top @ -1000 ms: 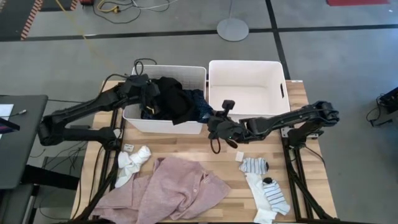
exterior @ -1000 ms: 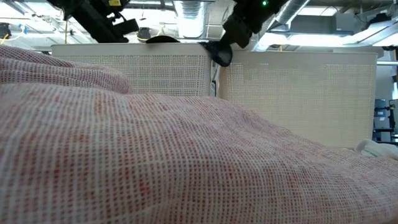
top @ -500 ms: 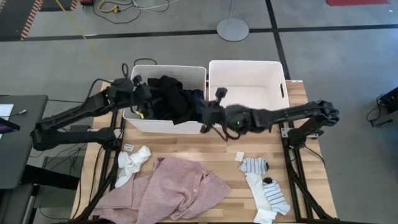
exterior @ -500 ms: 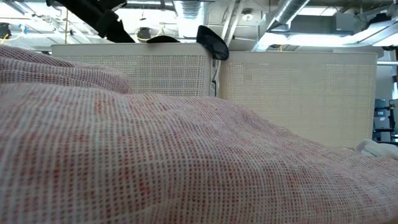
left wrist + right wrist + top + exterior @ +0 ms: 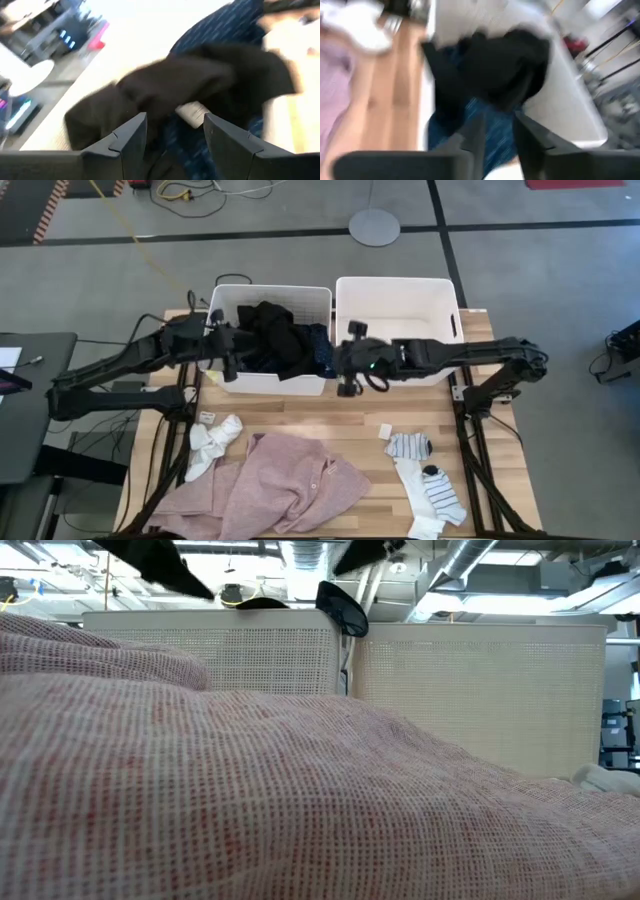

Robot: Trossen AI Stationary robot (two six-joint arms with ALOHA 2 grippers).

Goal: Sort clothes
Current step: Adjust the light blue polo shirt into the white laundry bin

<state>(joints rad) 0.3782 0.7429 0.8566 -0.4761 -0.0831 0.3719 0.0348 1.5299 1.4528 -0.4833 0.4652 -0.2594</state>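
A black garment point(image 5: 272, 332) and a navy dotted top point(image 5: 319, 350) lie heaped in the left white bin point(image 5: 268, 384). A black piece point(image 5: 342, 608) hangs over that bin's right near corner. My left gripper point(image 5: 227, 357) is open and empty over the bin's left side, facing the heap point(image 5: 200, 75). My right gripper point(image 5: 340, 368) is open and empty at the bin's right near corner, facing the black garment point(image 5: 505, 65) and the navy top point(image 5: 470, 120). The pink shirt point(image 5: 280, 490), white socks point(image 5: 212, 442) and striped socks point(image 5: 428, 482) lie on the table.
The right white bin point(image 5: 400, 285) stands beside the left one at the table's far side. A small white tag point(image 5: 384, 430) lies near the striped socks. In the low view the pink shirt point(image 5: 250, 790) fills the foreground and hides the table.
My right gripper has risen at the left bin's right near corner. The black piece that showed under it now rests on the bin's rim. My left gripper has drawn back a little toward the table's left and near edges.
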